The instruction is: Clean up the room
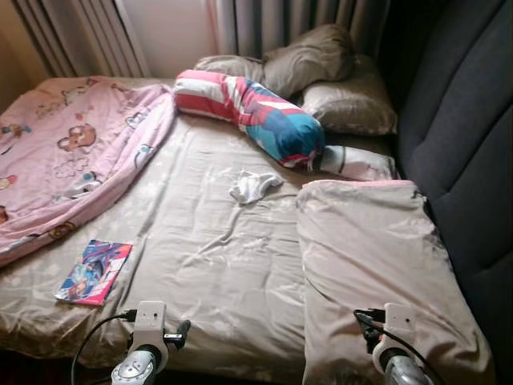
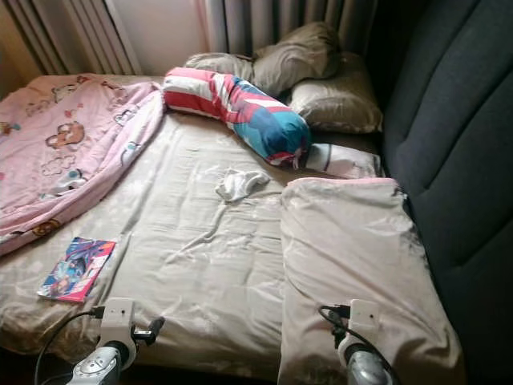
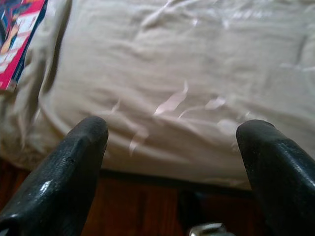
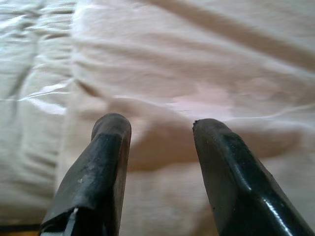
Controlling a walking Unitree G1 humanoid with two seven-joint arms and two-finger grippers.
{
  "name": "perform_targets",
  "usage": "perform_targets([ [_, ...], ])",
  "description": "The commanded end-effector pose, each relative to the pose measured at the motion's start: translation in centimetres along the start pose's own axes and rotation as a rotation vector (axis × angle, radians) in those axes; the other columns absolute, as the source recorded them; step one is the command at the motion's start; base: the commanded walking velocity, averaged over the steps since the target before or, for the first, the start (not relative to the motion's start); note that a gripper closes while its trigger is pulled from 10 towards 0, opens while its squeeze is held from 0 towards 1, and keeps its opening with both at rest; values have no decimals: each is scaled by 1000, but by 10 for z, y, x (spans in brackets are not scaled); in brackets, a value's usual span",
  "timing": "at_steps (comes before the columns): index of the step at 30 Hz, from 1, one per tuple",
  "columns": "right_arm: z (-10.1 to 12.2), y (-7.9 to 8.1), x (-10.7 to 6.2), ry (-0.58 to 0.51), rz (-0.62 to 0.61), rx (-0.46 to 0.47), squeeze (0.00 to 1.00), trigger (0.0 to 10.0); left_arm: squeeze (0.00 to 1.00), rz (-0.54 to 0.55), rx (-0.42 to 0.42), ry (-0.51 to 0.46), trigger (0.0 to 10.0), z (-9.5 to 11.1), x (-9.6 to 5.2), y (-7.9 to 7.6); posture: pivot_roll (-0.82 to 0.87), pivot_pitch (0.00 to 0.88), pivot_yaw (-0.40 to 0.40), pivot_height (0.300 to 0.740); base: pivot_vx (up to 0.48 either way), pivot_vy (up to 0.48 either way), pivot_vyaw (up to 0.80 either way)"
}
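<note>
Both pincers, left pincer (image 3: pixel 172 142) and right pincer (image 4: pixel 160 130), gape apart over bed (image 1: pixel 216 265); magazine (image 1: pixel 94 271) text unreadable

I am looking for lettering and finding none I can read. The magazine (image 1: pixel 94 271) lying on the bed (image 1: pixel 216 265) is showing a bright printed cover, and in the left wrist view its corner (image 3: pixel 19 34) is showing pale blocks that might be print, but they are coming through too blurred for me to make out. The pink quilt (image 1: pixel 72 152) is carrying cartoon figures with no legible words.
</note>
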State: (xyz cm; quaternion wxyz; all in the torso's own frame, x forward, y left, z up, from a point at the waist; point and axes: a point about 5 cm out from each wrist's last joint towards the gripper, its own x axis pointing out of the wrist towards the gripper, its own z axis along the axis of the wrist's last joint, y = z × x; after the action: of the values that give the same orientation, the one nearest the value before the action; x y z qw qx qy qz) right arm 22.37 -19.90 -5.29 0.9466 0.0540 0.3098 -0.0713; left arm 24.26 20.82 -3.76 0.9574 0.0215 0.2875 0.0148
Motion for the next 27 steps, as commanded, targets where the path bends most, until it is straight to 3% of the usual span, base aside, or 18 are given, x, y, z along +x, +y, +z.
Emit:
perform_targets([
  [1, -15, 3, -4, 65, 14, -14, 0, 10000, 0, -22, 15, 30, 10000, -3, 0, -5, 14, 18, 18, 740, 0, 0, 0],
  [6, -36, 7, -12, 142, 13, -20, 0, 10000, 0, -33, 20, 47, 10000, -7, 0, -10, 26, 17, 20, 740, 0, 283, 0],
  [10, -56, 0, -22, 217, -4, -50, 0, 10000, 0, -25, 21, 56, 10000, -11, -2, -8, 32, 25, 22, 740, 0, 285, 0],
  [18, -60, -6, -25, 231, -32, -36, 0, 10000, 0, -17, 22, 55, 10000, -13, -3, -5, 32, 30, 27, 740, 0, 302, 498],
  [27, -55, -2, -22, 213, -25, -12, 0, 10000, 0, -18, 25, 48, 10000, -11, -3, -7, 35, 38, 28, 740, 0, 331, 0],
])
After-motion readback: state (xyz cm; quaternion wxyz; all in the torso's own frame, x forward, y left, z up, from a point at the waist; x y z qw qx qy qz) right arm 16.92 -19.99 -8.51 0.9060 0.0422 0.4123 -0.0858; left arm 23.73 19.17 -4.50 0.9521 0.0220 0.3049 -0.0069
